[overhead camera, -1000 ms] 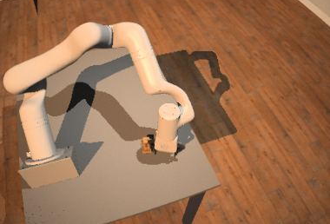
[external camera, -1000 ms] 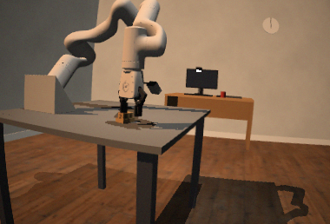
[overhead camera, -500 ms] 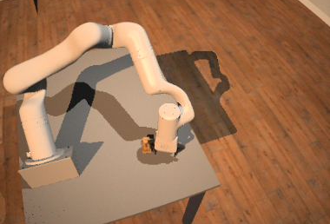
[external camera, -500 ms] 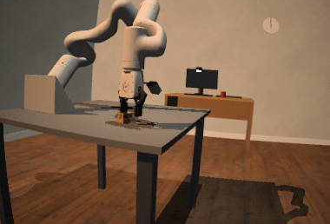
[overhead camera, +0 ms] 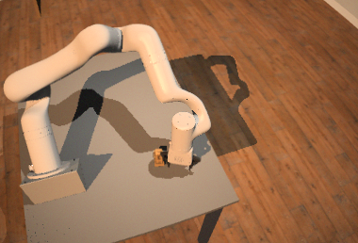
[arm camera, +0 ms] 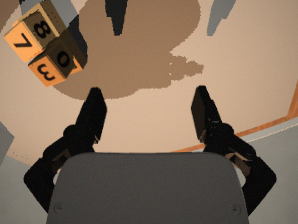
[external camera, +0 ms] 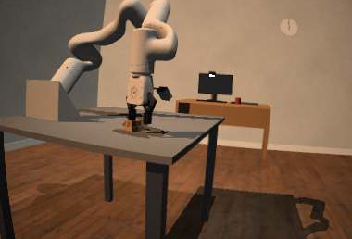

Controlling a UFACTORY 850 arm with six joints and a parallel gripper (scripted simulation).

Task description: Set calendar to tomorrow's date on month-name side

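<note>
Two orange calendar cubes (arm camera: 45, 43) sit side by side at the upper left of the wrist view, showing black digits 7, 8, 3 and 0. They also show as a small orange block (overhead camera: 158, 157) beside the wrist in the top view and on the table in the exterior view (external camera: 132, 124). The tabletop, looking tan in the wrist view, lies under the fingers. My gripper (arm camera: 148, 97) is open and empty, pointing down, with the cubes off to the left of its fingers. The month's name is not visible.
A beige box (external camera: 44, 100) stands at the arm's base on the grey table (overhead camera: 127, 162). The table's right edge (overhead camera: 221, 162) is close to the gripper. A desk with a monitor (external camera: 215, 85) stands far off by the wall.
</note>
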